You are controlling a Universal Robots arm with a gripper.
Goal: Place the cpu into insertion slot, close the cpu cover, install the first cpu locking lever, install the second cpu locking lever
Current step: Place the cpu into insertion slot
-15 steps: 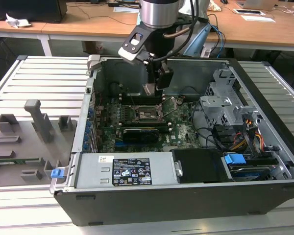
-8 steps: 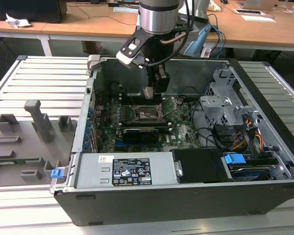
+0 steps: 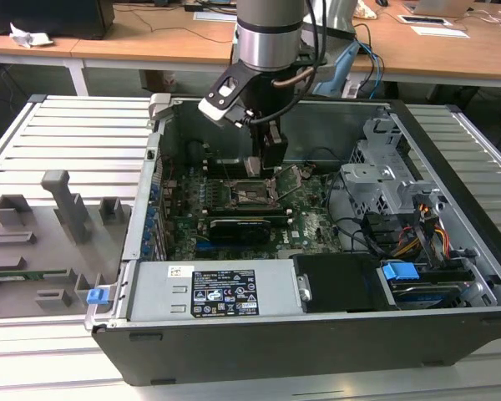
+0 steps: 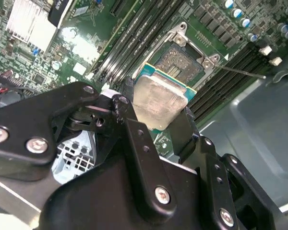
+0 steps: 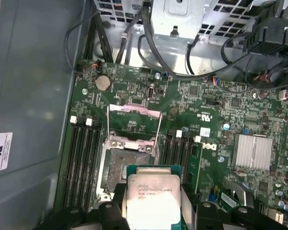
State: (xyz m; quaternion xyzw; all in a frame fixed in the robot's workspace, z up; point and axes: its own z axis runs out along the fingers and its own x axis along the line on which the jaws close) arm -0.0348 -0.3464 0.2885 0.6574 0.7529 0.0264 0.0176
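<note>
The gripper (image 4: 158, 115) was shut tight on the cpu (image 4: 161, 98), holding it flat. The open insertion slot (image 4: 185, 60) lay close below the cpu, a little off to 1 side.

Small print on the cpu (image 5: 151, 196) and the power-supply label (image 3: 224, 292), nothing readable.

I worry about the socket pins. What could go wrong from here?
1. The cpu, held by the gripper, seems not centred over the insertion slot; lowered so, it might land on the rim.
2. The open cpu cover stands right beside the slot; the gripper might catch it.
</note>
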